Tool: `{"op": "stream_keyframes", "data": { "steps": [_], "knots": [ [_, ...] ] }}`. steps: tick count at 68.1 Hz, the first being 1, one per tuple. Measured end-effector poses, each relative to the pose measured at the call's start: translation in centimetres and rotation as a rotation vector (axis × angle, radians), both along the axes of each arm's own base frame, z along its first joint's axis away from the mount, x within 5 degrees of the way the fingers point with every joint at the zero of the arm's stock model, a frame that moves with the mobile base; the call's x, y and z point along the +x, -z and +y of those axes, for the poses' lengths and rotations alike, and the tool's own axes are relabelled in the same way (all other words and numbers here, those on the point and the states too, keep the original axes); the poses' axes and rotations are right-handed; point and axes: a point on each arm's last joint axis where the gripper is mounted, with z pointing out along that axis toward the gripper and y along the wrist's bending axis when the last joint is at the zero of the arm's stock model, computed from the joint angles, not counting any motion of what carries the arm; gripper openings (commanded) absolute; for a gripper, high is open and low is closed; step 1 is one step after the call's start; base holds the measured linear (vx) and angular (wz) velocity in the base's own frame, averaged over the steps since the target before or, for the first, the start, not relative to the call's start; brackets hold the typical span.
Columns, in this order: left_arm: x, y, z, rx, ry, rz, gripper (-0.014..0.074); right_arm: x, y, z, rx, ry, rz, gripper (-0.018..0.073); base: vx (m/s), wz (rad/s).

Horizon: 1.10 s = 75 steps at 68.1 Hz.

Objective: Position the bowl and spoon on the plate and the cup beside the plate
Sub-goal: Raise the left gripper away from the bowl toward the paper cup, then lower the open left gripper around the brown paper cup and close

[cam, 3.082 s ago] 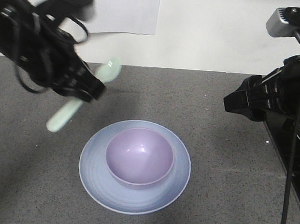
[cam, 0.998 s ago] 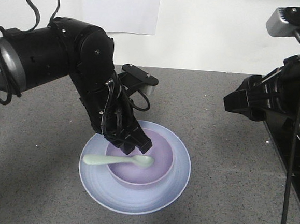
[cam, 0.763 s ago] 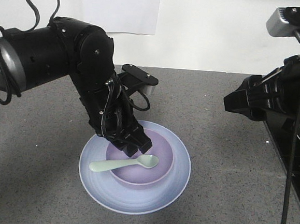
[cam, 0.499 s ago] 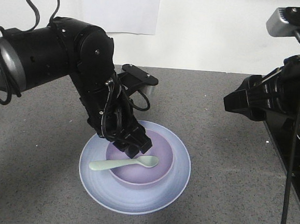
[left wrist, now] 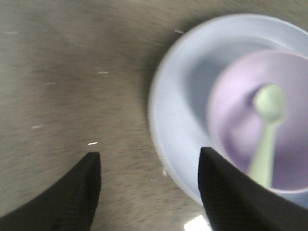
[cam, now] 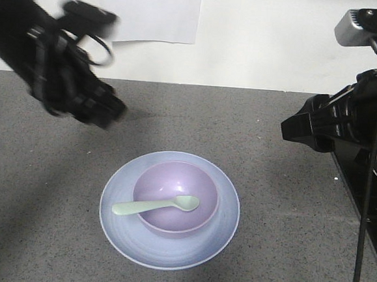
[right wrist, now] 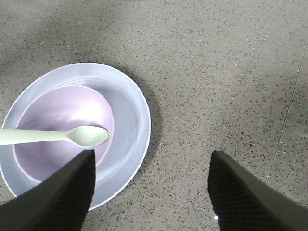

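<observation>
The lavender bowl (cam: 175, 195) sits in the middle of the pale blue plate (cam: 122, 234). The mint-green spoon (cam: 155, 205) lies across the bowl, head inside, handle over the bowl's left rim. All three also show in the left wrist view, bowl (left wrist: 240, 110), plate (left wrist: 183, 96), spoon (left wrist: 267, 125), and in the right wrist view, bowl (right wrist: 57, 120), plate (right wrist: 130, 120), spoon (right wrist: 62, 136). My left gripper (cam: 102, 111) hangs open and empty up and left of the plate, blurred. My right gripper (cam: 297, 131) stands open at the right, empty. The cup is out of view.
A grey speckled tabletop (cam: 275, 206) lies under everything. A white wall (cam: 262, 36) with a sheet of paper (cam: 153, 7) runs along the back. The right arm's dark base (cam: 367, 194) fills the right edge.
My left gripper let go of the spoon, which now rests across the bowl. The left arm has since pulled up and away to the left. The right arm has not moved.
</observation>
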Motion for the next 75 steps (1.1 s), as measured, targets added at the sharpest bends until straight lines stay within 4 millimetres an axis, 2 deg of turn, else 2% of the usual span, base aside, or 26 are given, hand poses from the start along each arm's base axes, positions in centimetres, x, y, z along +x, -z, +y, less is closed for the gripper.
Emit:
{"op": "stream_keyframes", "data": {
  "steps": [18, 30, 39, 47, 48, 50, 58, 75],
  "knots": [
    [-2.3, -5.0, 9.2, 0.071, -0.293, -0.186, 0.0435, 0.0, 0.0, 0.0, 0.000, 0.000, 0.000, 0.0490, 0.00, 0.00],
    [-4.2, -6.8, 13.3, 0.084, -0.441, -0.249, 0.0435, 0.0, 0.0, 0.0, 0.000, 0.000, -0.001, 0.0490, 0.00, 0.00],
    [-5.0, -7.2, 15.4, 0.092, -0.528, -0.257, 0.0435, 0.0, 0.0, 0.0, 0.000, 0.000, -0.002, 0.0490, 0.00, 0.00],
    [-5.2, -6.6, 17.1, 0.105, -0.594, -0.231, 0.0435, 0.0, 0.0, 0.0, 0.001, 0.000, -0.004, 0.0490, 0.00, 0.00],
    [-5.4, -3.8, 19.8, 0.130, -0.754, -0.136, 0.0435, 0.0, 0.0, 0.0, 0.001, 0.000, -0.004, 0.0490, 0.00, 0.00],
    [-5.5, -3.4, 20.1, 0.136, -0.774, -0.123, 0.0435, 0.0, 0.0, 0.0, 0.001, 0.000, -0.004, 0.0490, 0.00, 0.00],
    [-5.8, -2.1, 21.0, 0.148, -0.831, -0.080, 0.0435, 0.0, 0.0, 0.0, 0.001, 0.000, -0.004, 0.0490, 0.00, 0.00],
    [-5.8, -0.7, 21.1, 0.151, -0.840, -0.034, 0.0435, 0.0, 0.0, 0.0, 0.000, -0.001, -0.008, 0.0490, 0.00, 0.00]
  ]
}}
